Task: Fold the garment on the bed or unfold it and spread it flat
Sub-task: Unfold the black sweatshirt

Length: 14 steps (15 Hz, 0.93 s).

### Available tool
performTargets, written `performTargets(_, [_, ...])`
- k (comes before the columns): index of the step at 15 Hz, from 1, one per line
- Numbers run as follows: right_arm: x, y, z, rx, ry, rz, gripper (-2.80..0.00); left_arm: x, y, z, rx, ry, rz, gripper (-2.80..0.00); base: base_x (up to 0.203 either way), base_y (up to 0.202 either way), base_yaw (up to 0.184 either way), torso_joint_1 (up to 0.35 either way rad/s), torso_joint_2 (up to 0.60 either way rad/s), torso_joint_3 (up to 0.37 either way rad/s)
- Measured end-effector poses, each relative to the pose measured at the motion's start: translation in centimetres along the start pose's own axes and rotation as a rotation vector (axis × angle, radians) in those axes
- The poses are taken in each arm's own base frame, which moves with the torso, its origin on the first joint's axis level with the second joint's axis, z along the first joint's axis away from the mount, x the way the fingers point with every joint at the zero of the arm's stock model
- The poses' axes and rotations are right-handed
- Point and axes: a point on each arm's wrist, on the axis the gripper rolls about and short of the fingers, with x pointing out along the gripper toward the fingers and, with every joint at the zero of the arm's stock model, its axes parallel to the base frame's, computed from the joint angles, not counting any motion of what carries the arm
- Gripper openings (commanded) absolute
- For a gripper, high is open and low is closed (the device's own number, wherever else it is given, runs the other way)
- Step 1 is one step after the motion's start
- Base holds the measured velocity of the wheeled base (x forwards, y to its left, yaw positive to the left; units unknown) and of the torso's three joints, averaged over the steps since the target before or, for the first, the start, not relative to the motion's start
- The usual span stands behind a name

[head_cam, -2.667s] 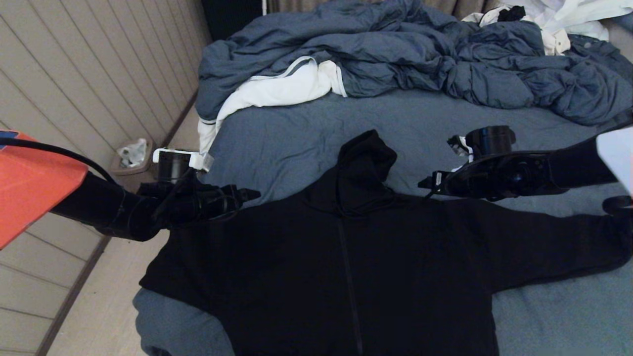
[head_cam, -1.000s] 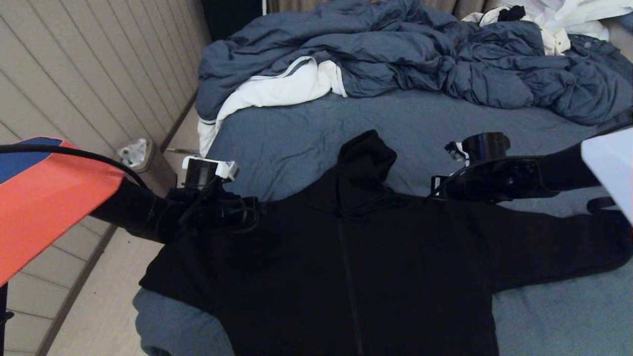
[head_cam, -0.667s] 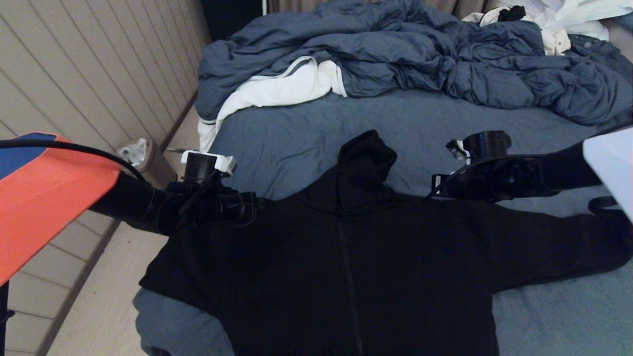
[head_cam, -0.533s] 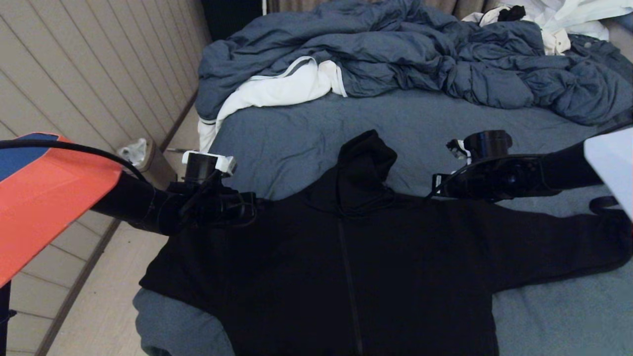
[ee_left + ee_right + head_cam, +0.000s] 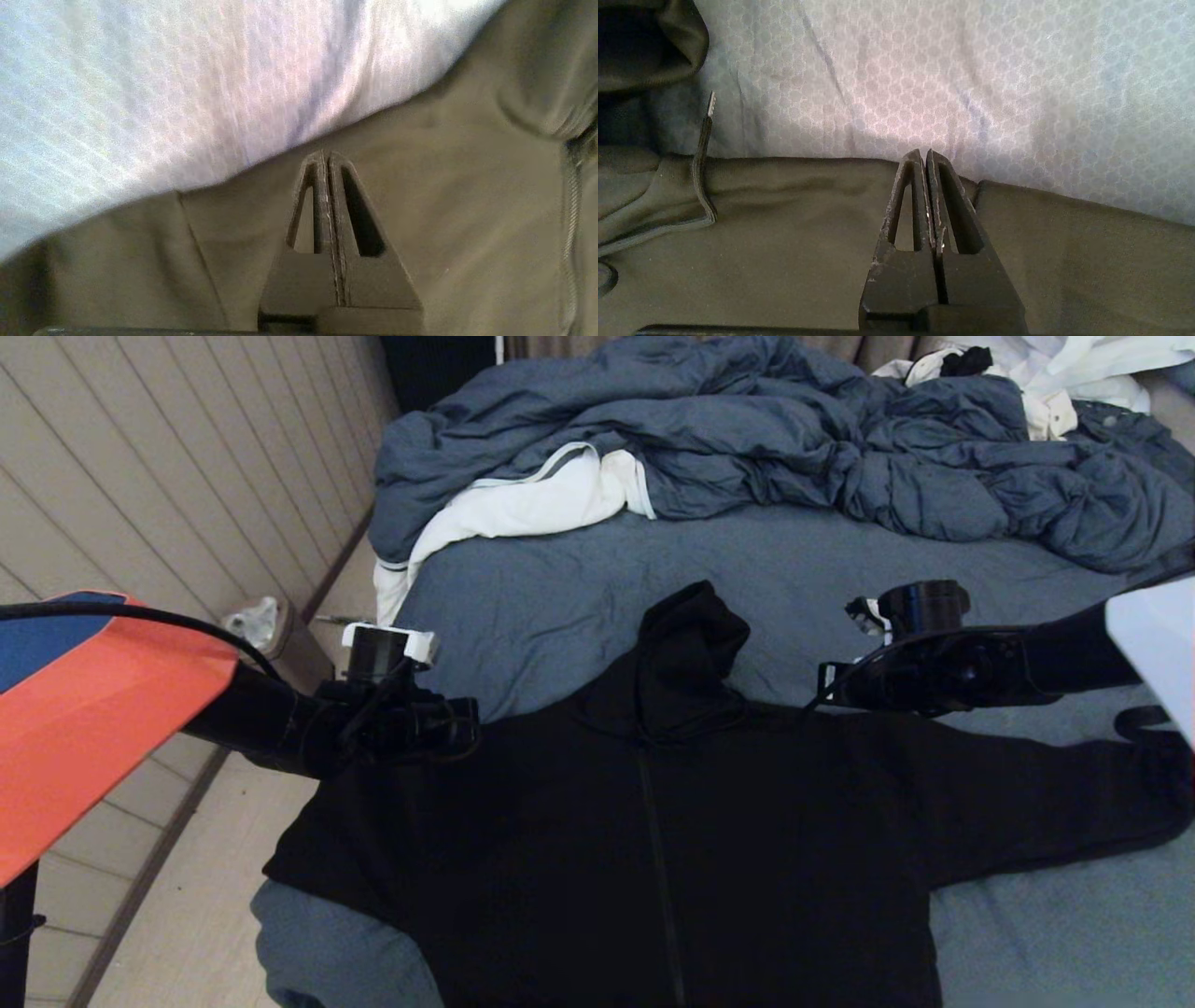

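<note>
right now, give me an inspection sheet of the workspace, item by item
surface: the bed has a blue-grey sheet, bare between the garment and the duvet
job's things: the garment, a black hooded zip sweatshirt, lies front up, sleeves spread, hood pointing toward the duvet; the robot's-left sleeve reaches the bed's edge
clutter: rumpled blue-grey duvet with white lining at the far end; white clothing in the far right corner
grippers: left gripper shut, at the garment's shoulder edge; whether it pinches cloth cannot be told. right gripper shut, at the other shoulder edge
cables: black cable along the left arm
surroundings: panelled wall, small bin on the floor beside the bed
</note>
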Motion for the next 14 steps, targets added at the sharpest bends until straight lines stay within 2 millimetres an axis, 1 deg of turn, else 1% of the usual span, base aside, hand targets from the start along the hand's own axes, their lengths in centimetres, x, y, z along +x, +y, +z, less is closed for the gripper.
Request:
performTargets(4, [0.4, 0.0, -0.3, -0.001, 0.012, -0.001, -2.8, 0.4, 0.4, -0.4, -0.004, 0.006, 0.006, -2.8, 0.0, 0.0, 0.0, 0.0, 0.0, 0.0])
performTargets(5, [0.5, -0.1, -0.5, -0.001, 0.016, -0.002, -2.8, 0.4, 0.7, -0.3, -0.006, 0.003, 0.01, 0.0, 0.0, 0.0, 0.0, 0.0, 0.0, 0.0])
performTargets(8, [0.7, -0.1, -0.5, 0.004, 0.017, -0.002, -2.8, 0.6, 1.1, -0.3, -0.013, 0.001, 0.027, 0.0, 0.0, 0.0, 0.0, 0.0, 0.0, 0.0])
performTargets(14, [0.9, 0.0, -0.6, 0.005, 0.021, -0.002, -2.8, 0.8, 1.1, -0.2, -0.013, 0.001, 0.029, 0.0, 0.0, 0.0, 0.0, 0.0, 0.0, 0.0])
